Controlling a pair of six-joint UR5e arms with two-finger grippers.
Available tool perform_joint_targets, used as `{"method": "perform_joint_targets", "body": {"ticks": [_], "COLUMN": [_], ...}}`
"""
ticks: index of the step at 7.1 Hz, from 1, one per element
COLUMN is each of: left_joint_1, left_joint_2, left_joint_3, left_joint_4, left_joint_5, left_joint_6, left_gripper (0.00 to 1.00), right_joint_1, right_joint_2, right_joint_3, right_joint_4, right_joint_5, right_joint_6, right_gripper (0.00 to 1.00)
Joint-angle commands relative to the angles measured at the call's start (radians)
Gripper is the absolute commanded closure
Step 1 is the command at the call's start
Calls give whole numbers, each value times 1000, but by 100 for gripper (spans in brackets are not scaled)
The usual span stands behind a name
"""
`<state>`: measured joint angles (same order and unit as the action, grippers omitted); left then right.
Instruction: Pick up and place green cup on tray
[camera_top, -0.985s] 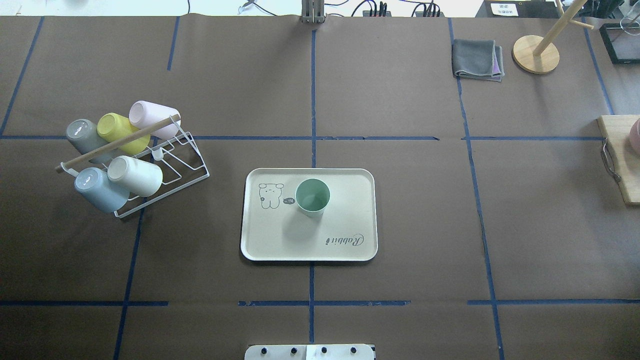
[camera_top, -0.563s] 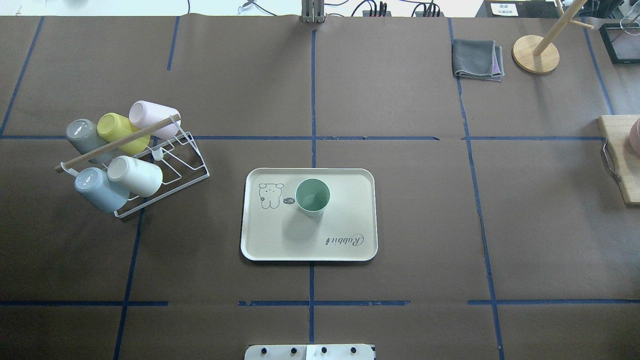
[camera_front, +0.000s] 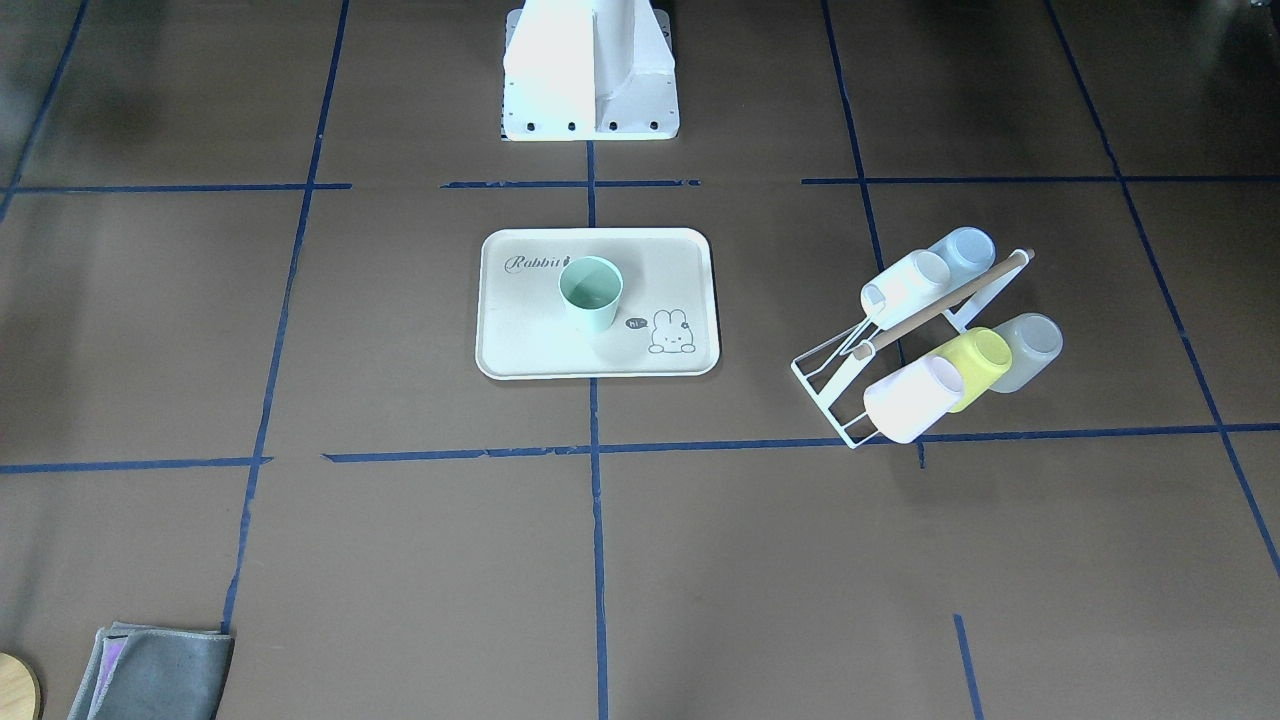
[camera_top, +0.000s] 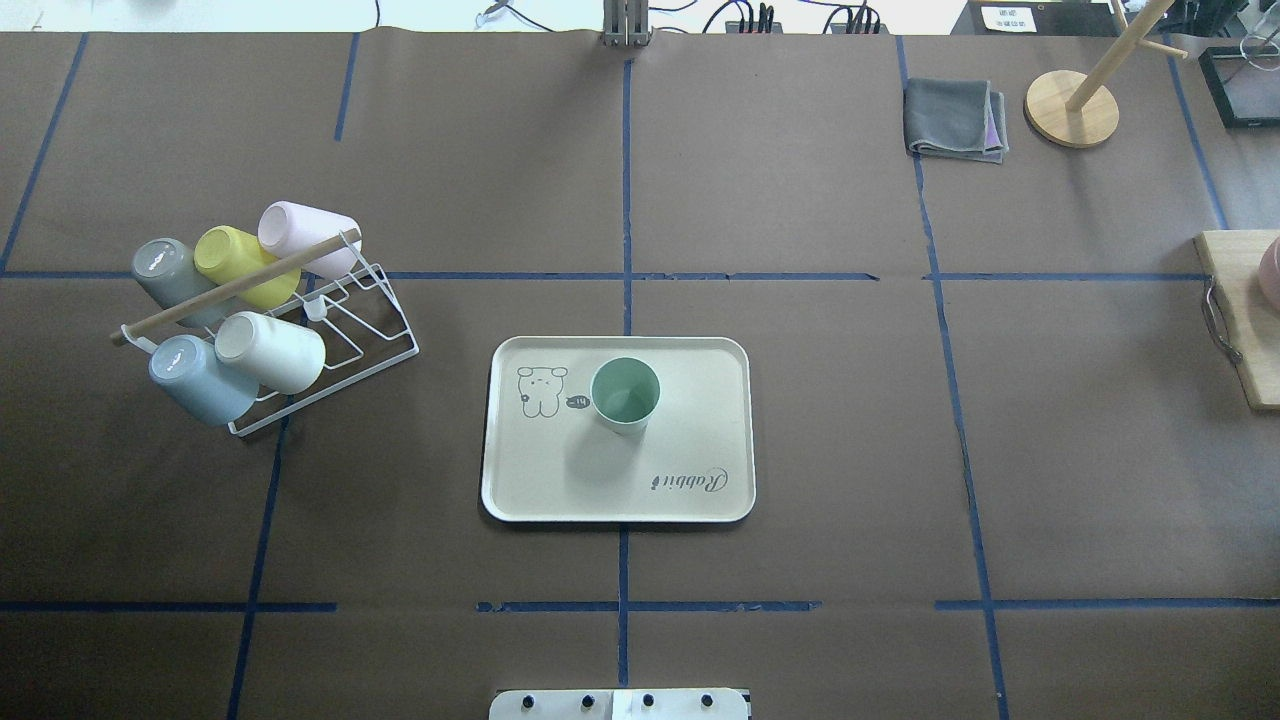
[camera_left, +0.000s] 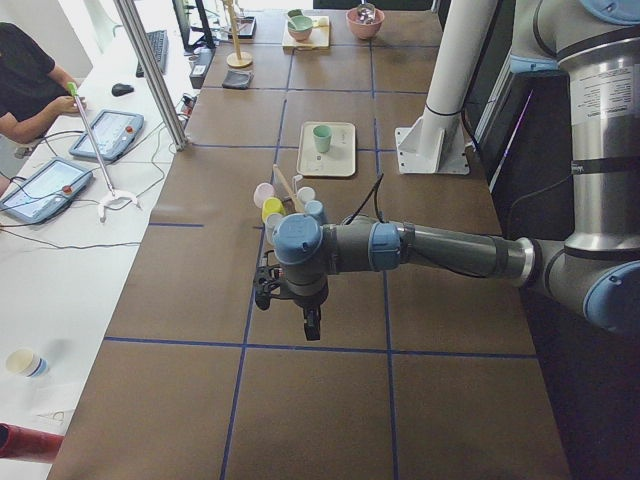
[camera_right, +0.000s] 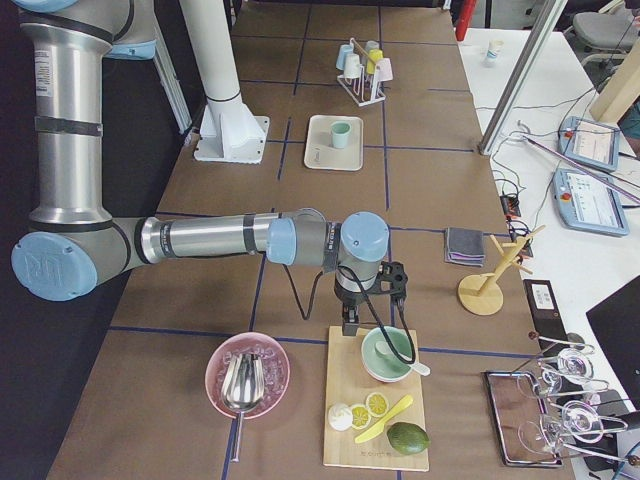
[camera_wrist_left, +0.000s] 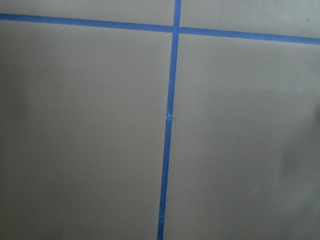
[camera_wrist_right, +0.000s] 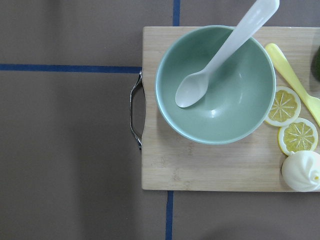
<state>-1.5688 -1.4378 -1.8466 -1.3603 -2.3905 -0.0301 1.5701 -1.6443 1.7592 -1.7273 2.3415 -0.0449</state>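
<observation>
- front view: the green cup (camera_front: 590, 292) stands mouth up on the tray (camera_front: 520, 345), by the word "rabbit". no end effector shows here, so both are well apart from it. i think the putting-down step is done.
- a wire rack (camera_front: 940, 306) with five other cups sits beside the tray, not touching it. a grey cloth (camera_front: 160, 672) lies in a far corner.
- overhead view: the cup is inside the tray's rim, just beside the bunny drawing. no arm is in this view.
- left side view: the left end effector (camera_left: 310, 325) hangs over the brown table (camera_left: 330, 400), pointing down. the rack is just past it, and the tray with the cup is farther on. i see nothing in it, but i cannot tell how open it is.
- right side view: the right end effector (camera_right: 349, 325) hangs at the edge of a wooden board (camera_right: 345, 385), just beside a green bowl (camera_right: 385, 355). the cup is well apart from it. i cannot tell how open it is.
- left wrist view: only table and blue tape (camera_wrist_left: 167, 150) lie below the end effector.
- right wrist view: the bowl, a white spoon (camera_wrist_right: 225, 55) and lemon slices (camera_wrist_right: 285, 106) lie right below the end effector.
- next, i think the cup needs nothing more. the right arm should keep off the bowl.
</observation>
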Motion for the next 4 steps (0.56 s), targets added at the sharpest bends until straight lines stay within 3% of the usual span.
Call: {"method": "perform_joint_targets", "body": {"ticks": [1,2,4], "left_joint_1": [1,3,3], "left_joint_2": [-62,-65,-75], "left_joint_3": [53,61,61], "left_joint_4": [-26,-51,-62], "left_joint_5": [-4,-4,-4], "left_joint_6": [-34,-39,-39], "left_gripper": [0,0,0], "right_joint_1": [7,5,-18], "right_joint_2": [-34,-82,-78], "right_joint_3": [28,72,94], "right_joint_4": [-1,-3,-46], "right_joint_5": [-8,-30,-33], "right_joint_6": [-9,-38,-38], "right_gripper": [0,0,0]}}
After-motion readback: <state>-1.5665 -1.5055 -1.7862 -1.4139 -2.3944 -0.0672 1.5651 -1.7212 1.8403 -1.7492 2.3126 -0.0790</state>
